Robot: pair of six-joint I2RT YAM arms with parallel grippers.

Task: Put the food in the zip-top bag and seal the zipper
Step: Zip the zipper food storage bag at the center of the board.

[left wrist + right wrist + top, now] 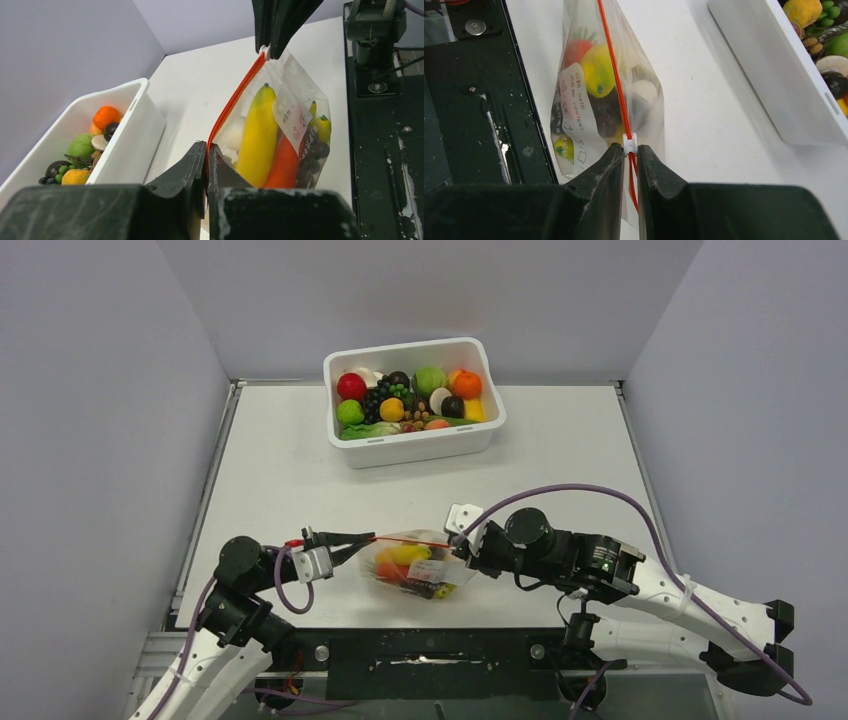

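Orange-red zipper stretched taut left-right between both arms, bag with food hanging below it over table near edge. Zipper's left end pinched by left gripper, right end by right gripper; white slider just past right tips, leftward.

A clear zip-top bag — orange-red zipper, white label with red lettering — shows a yellow banana, a red-orange piece and dark purple grapes; black fingers, white tub, white surface.
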